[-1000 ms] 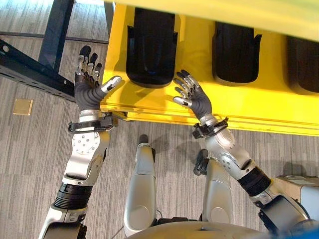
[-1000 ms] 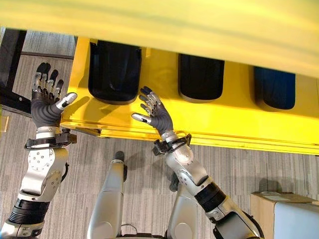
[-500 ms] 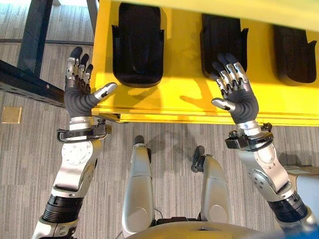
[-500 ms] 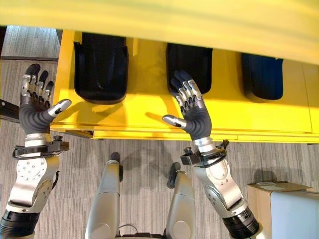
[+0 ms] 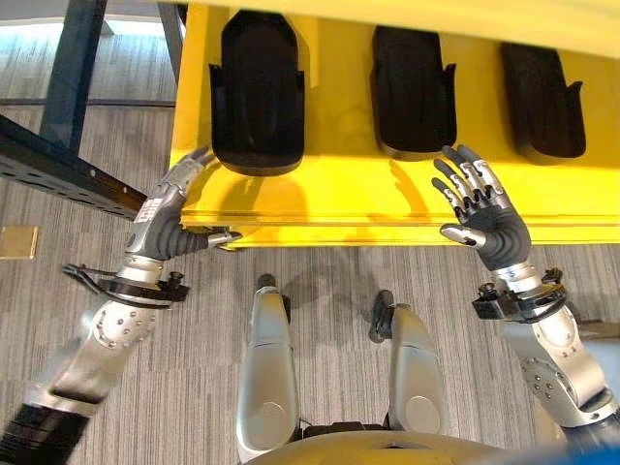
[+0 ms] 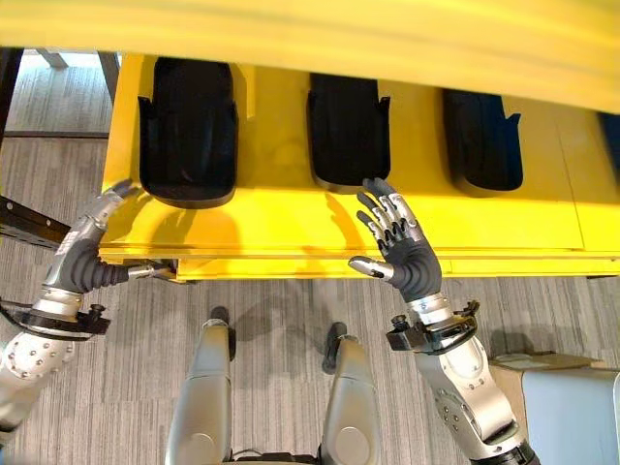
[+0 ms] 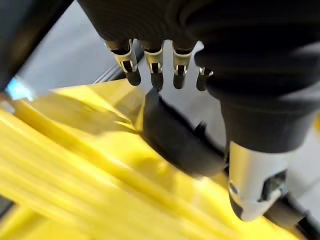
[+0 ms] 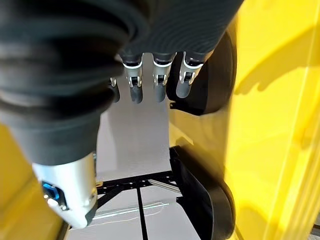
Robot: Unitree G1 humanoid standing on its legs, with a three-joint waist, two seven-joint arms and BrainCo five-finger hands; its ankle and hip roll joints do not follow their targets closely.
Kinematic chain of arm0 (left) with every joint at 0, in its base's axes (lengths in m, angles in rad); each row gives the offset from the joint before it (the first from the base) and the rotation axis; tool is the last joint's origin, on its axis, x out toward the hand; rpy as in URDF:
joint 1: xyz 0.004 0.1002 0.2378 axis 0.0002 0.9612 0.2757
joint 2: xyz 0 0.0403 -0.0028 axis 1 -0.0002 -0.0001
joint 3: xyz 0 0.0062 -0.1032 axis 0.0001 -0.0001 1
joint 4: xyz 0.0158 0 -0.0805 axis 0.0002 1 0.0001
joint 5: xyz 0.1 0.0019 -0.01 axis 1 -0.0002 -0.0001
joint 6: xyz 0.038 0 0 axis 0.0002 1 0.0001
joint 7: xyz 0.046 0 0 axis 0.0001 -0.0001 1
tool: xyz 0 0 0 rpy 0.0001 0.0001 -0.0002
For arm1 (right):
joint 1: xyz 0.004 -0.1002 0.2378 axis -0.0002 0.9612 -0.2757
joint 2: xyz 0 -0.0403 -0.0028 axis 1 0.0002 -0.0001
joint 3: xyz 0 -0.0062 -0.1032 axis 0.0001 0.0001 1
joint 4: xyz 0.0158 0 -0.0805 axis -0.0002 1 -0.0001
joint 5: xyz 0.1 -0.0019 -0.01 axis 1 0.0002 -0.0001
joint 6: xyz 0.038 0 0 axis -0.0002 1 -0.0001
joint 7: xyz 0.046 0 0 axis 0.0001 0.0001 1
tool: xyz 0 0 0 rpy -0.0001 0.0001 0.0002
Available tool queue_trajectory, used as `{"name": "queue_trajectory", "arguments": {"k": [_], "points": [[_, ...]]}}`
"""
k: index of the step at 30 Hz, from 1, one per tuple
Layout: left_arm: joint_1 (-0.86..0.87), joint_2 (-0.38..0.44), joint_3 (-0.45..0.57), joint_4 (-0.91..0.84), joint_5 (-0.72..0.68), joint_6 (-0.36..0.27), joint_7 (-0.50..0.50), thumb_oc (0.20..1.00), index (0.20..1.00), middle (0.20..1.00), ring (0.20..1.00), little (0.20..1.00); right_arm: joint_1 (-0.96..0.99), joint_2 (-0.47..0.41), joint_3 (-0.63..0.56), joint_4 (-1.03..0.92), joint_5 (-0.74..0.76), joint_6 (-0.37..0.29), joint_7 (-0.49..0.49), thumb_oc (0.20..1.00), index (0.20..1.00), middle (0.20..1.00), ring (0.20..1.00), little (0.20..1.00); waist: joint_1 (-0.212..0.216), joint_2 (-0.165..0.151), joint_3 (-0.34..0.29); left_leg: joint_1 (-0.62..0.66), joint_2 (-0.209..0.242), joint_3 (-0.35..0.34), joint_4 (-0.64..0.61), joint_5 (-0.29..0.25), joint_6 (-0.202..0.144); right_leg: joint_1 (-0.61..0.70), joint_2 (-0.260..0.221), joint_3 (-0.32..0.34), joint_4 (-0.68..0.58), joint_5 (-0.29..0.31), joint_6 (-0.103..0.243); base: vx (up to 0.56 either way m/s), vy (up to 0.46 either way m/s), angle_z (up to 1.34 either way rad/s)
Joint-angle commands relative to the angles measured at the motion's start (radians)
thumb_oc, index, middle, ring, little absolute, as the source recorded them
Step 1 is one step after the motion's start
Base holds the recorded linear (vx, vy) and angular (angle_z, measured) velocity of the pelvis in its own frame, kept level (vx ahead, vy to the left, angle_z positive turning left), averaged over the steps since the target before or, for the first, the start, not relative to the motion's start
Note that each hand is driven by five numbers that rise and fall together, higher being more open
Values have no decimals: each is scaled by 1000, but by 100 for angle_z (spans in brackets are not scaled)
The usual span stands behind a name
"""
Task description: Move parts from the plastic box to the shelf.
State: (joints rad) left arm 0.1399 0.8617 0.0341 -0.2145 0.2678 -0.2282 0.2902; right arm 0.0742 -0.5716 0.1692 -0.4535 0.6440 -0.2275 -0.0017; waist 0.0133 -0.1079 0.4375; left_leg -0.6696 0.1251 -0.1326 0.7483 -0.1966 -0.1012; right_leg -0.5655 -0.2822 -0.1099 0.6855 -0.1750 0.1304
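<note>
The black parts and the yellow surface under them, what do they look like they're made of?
Black parts: probably moulded plastic, matt, with smooth rounded rims and a faint sheen. Yellow surface: smooth and glossy, showing soft shadows and highlights; painted metal or plastic, cannot tell which.

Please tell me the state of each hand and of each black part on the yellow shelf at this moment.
left hand: open, fingers straight, at the shelf's left front corner, holding nothing.
right hand: open, fingers spread, over the shelf's front, holding nothing.
left black part: lying flat on the yellow shelf.
middle black part: lying flat on the shelf.
right black part: lying flat on the shelf.
</note>
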Motion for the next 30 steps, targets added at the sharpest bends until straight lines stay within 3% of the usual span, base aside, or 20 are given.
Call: {"name": "queue_trajectory", "arguments": {"k": [1, 2, 11, 30], "points": [[13, -11, -31, -32, 79, -36, 26, 1000, 1000, 1000, 1000, 1000, -34, -20, -52, -60, 14, -80, 14, 1000, 1000, 1000, 1000, 1000, 2, 11, -26, 18, 9, 29, -133, 99, 19, 2, -16, 39, 38, -24, -19, 0, 0, 0], [8, 23, -63, -4, 164, -25, 21, 1000, 1000, 1000, 1000, 1000, -41, -24, -54, -58, 17, -84, 15, 1000, 1000, 1000, 1000, 1000, -3, 11, -25, 16, 11, 29, -131, 99, 18, 1, -16, 40, 37, -26, -19, 0, 0, 0], [-10, 12, -116, 30, 236, -8, -33, 1000, 1000, 1000, 1000, 1000, -51, -3, -65, -54, 37, -81, 10, 1000, 1000, 1000, 1000, 1000, -9, 10, -21, 14, 16, 31, -136, 104, 16, -4, -10, 40, 38, -25, -21, 0, 0, 0], [-140, -69, -219, 136, 251, 26, -50, 1000, 1000, 1000, 1000, 1000, -42, 39, -77, -58, 43, -75, -12, 1000, 1000, 1000, 1000, 1000, -25, -10, -29, 9, 22, 35, -136, 101, 15, -9, 1, 43, 35, -29, -24, 0, 0, 0]]}}
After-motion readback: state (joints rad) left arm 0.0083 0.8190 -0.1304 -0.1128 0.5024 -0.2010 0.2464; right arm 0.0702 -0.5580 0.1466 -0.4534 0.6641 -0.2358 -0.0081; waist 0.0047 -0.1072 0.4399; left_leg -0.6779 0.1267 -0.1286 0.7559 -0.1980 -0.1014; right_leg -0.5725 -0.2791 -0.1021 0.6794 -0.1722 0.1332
